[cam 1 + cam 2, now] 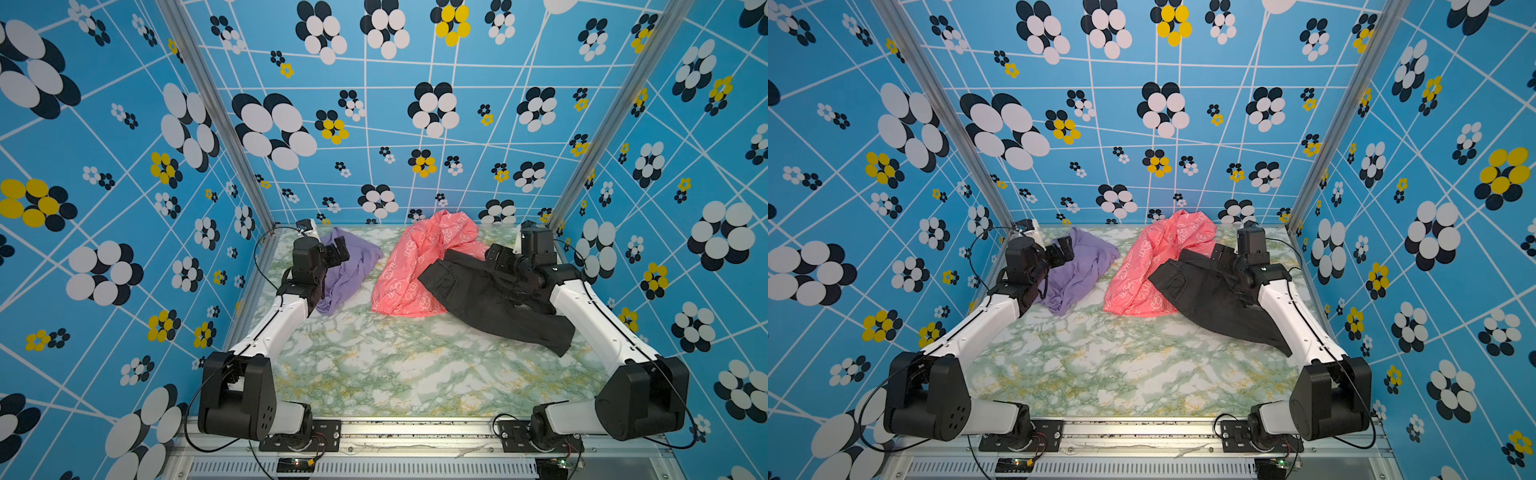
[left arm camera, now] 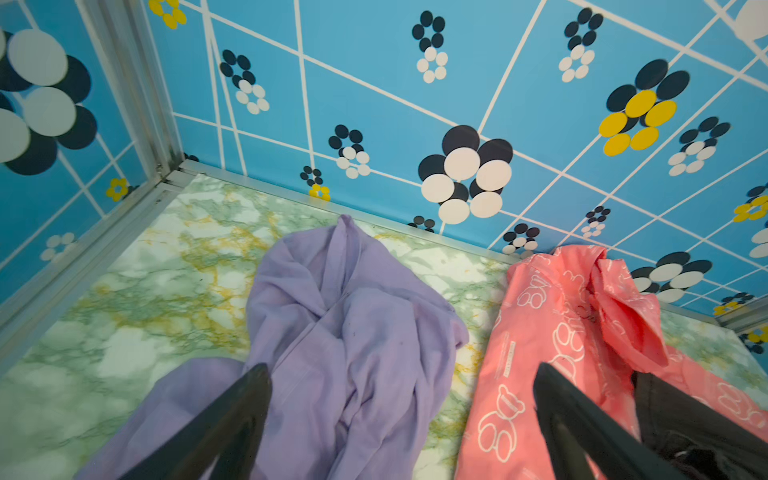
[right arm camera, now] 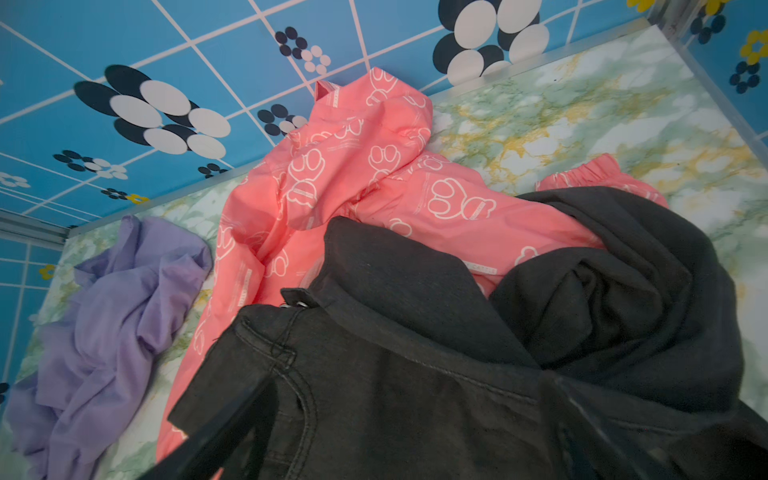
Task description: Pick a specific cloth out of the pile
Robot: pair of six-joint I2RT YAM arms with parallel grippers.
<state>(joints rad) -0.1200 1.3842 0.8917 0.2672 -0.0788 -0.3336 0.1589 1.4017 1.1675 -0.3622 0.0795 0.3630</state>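
The lavender cloth (image 1: pixel 349 274) (image 1: pixel 1079 270) lies crumpled at the back left of the table, a strip of bare tabletop between it and the rest of the pile (image 1: pixel 440 282). That heap is a coral-pink printed garment (image 1: pixel 411 266) (image 3: pixel 353 187) with black trousers (image 1: pixel 490 299) (image 3: pixel 415 332) draped over its right side. My left gripper (image 1: pixel 338 249) (image 2: pixel 399 370) hovers open over the cloth (image 2: pixel 353 345), holding nothing. Over the trousers' waistband, my right gripper (image 1: pixel 498 253) (image 3: pixel 411 382) stands open and holds nothing.
The green marbled table (image 1: pixel 395 365) is boxed in by blue flowered walls on three sides, with aluminium posts (image 1: pixel 257 199) at the back corners. A metal rail (image 1: pixel 415 428) with both arm bases runs along the front edge.
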